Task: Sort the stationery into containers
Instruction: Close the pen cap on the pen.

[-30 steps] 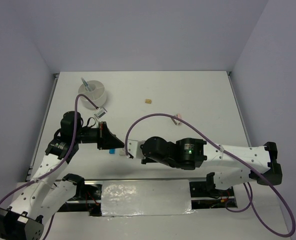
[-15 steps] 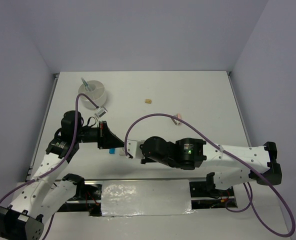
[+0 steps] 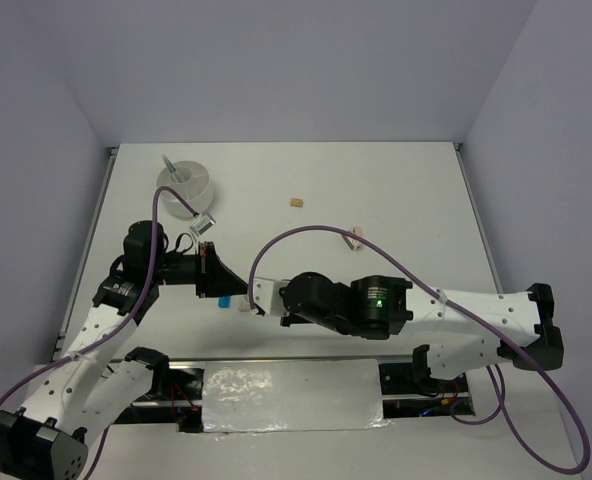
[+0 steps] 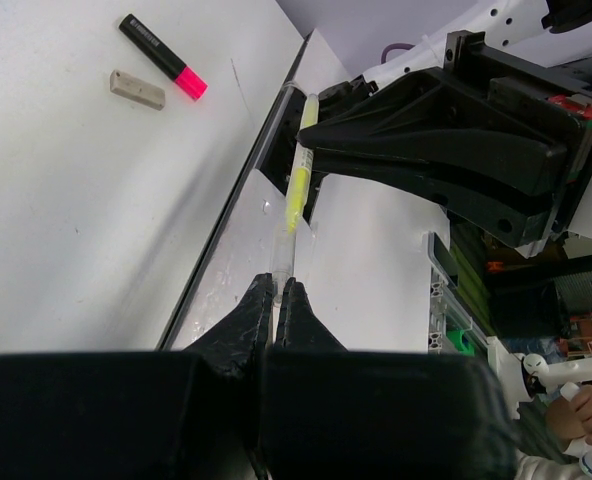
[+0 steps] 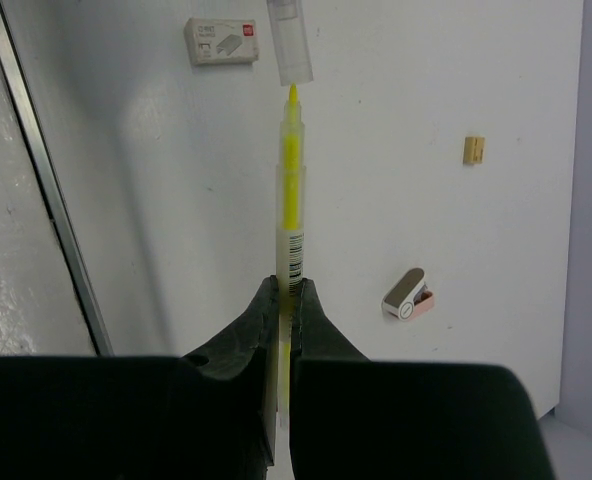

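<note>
Top external view, left to right: at far left the white cup is seen with only one item in it, a grey pen standing up. The left arm's wrist camera is seen just near of the cup. The left gripper is pinched shut on a clear cap, held above the near part of the table. The yellow-green stick is clamped by its barrel in the right gripper, tip pointed at the cap mouth; whether they touch cannot be told. A blue item is partly hidden below the two grippers. A tan eraser is left loose mid-table. Further right, a pink highlighter and a grey eraser are lying side by side on the table. Judged early: one item sorted, the stick probably being capped before drop-off, and five or so pieces not yet binned.
</note>
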Controlling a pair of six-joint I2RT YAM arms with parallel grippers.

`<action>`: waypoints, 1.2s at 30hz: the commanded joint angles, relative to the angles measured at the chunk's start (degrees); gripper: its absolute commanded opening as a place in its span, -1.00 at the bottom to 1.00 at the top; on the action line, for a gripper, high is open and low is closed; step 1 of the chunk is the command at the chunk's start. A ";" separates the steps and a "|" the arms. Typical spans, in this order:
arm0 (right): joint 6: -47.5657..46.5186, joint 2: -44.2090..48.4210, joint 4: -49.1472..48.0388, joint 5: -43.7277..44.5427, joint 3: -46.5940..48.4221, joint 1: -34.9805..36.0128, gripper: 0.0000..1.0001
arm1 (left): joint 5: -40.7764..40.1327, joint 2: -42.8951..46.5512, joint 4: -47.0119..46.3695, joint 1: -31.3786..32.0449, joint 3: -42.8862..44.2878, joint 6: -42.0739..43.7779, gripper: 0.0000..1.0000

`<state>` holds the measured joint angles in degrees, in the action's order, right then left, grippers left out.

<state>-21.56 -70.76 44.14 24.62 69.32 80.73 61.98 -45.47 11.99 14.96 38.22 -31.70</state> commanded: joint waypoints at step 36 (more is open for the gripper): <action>-6.56 -3.42 -7.66 -0.72 5.04 0.13 -1.00 | 3.85 0.21 -3.72 0.68 -0.95 -0.55 -1.00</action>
<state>-26.52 -74.11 42.81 23.79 71.70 80.73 63.00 -45.63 11.44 15.14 37.23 -31.81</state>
